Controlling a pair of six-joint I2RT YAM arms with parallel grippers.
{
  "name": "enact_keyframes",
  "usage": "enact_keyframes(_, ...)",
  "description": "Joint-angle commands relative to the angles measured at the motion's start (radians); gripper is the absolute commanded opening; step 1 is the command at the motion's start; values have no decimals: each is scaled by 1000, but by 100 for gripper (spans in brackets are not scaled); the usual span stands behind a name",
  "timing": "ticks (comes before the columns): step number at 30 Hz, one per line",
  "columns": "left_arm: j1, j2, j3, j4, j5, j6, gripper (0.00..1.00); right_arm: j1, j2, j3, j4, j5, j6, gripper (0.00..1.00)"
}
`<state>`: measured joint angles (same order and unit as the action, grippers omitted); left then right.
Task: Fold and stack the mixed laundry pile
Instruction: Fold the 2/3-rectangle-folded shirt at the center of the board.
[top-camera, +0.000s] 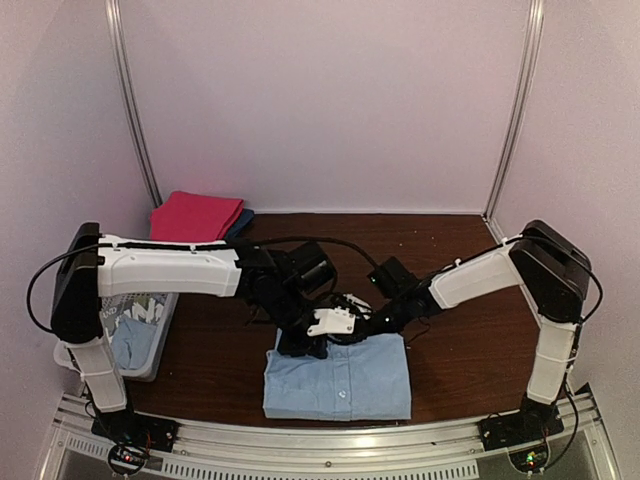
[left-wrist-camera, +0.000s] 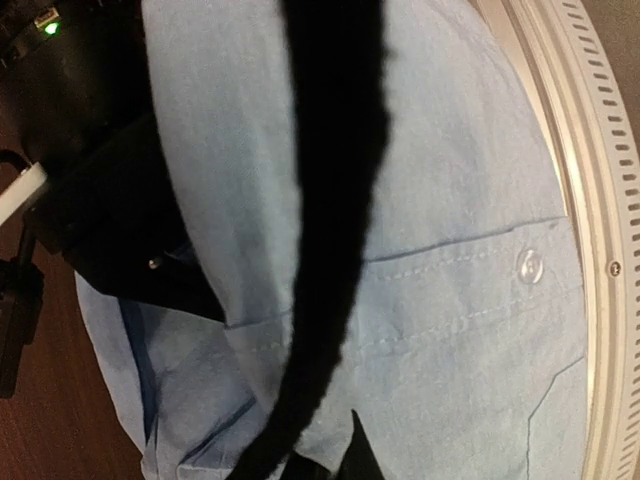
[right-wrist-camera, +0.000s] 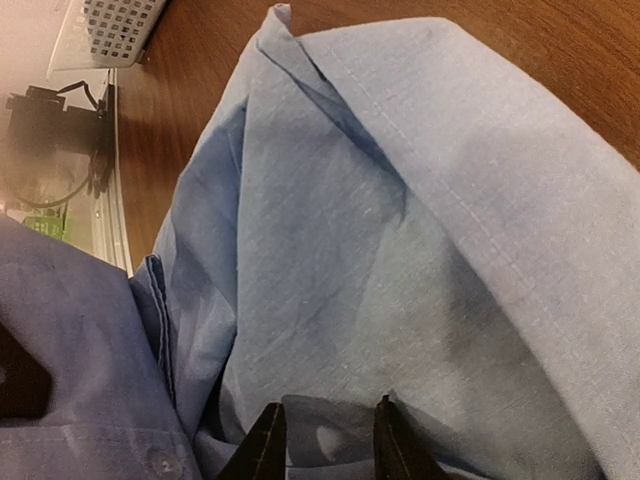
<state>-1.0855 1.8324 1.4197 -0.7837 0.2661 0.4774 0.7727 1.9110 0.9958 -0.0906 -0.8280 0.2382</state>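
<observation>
Right gripper (right-wrist-camera: 327, 420) pinches blue shirt (top-camera: 340, 385) (buttons (left-wrist-camera: 529, 266) showing).

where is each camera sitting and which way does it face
top external: above and behind the arms, looking down at the table; the left arm and right arm meet over the folded shirt.
left wrist: on the left arm, close over the shirt's front, with the near rail alongside; dark blurred robot parts cross it.
right wrist: low on the right arm, looking along the shirt's folds toward the basket; its fingertips show at the bottom.
shared: all three show the shirt.
</observation>
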Motion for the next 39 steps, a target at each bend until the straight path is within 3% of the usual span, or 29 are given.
enact_keyframes(1, 0, 3, -40, 97, -96, 39, 0, -11, -32, 58, -116, 53, -21, 34)
enact_keyframes(20, -31, 75, -164, 297, -171, 79, 0, -155, -1, 311, -238, 55, -98, 40)
enact_keyframes(27, -46, 129, -171, 312, -168, 111, 0, -171, 181, 457, -344, 60, -207, 26)
enact_keyframes(39, -45, 75, -91, 255, -179, 125, 0, -157, 301, 423, -361, 11, -275, 16)
